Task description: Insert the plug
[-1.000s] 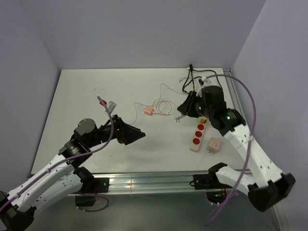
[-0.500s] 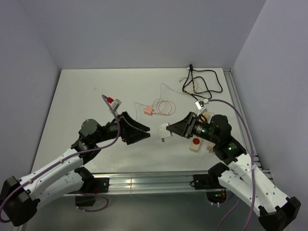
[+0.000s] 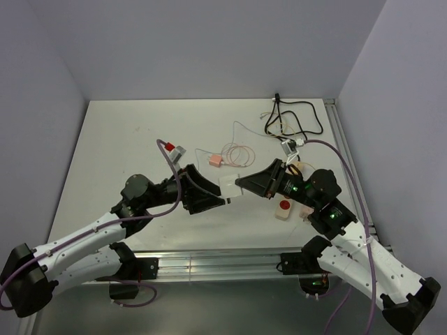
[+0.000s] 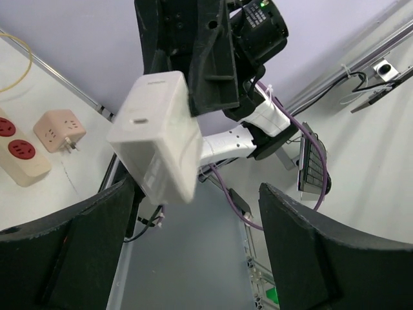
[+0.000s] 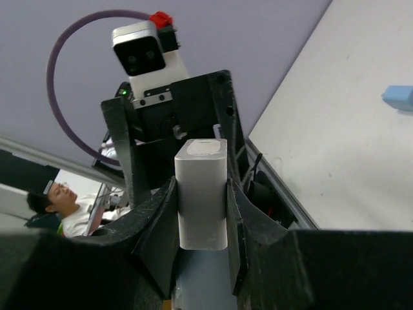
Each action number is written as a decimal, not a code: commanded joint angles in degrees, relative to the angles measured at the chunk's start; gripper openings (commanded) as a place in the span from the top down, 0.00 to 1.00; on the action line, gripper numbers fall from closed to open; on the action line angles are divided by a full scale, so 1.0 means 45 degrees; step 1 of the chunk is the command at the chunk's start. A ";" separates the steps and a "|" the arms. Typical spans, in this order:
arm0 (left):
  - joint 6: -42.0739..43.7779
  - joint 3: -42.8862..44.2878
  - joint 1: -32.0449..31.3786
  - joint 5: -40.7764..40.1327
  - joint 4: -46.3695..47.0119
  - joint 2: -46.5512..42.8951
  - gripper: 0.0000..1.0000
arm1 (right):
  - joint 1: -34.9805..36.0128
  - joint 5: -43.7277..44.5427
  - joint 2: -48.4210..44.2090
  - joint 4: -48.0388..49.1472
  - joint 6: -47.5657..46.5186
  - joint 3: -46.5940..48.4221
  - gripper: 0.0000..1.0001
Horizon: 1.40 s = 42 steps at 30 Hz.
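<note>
Marking: faint print on the charger (image 4: pixel 158 139), unreadable.
Right gripper (image 3: pixel 242 183): clamped on charger, above the middle of the worktop (image 3: pixel 140 139) near edge.
Left gripper (image 3: pixel 221 198): fingers spread, facing charger; had advanced toward it.
Power strip (image 3: pixel 285 206): near worktop's right edge.

Right wrist cam: my right gripper (image 5: pixel 201 186) is clamped on the plug (image 5: pixel 201 203), a white block held upright between the dark fingers (image 5: pixel 161 219). I can see a slot on its top face. The left gripper (image 5: pixel 177 129) sits directly behind it, face-on, with black fingers spread wide either side of the plug. I can't tell from here if they touch it. The left wrist camera (image 5: pixel 145 55) is above: white housing, two lenses, red part on top. A purple cable (image 5: pixel 57 77) loops off left. White table (image 5: pixel 322 142) on the right, small pale blue item (image 5: pixel 401 98) at the frame edge. Person (image 5: pixel 58 206) lower left in the background.
</note>
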 commanded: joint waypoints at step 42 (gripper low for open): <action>1.0128 0.2036 -0.1682 -0.5234 -0.6282 -0.1167 1.00 | 0.3655 0.6212 0.7240 -1.3967 -0.4072 1.2009 0.20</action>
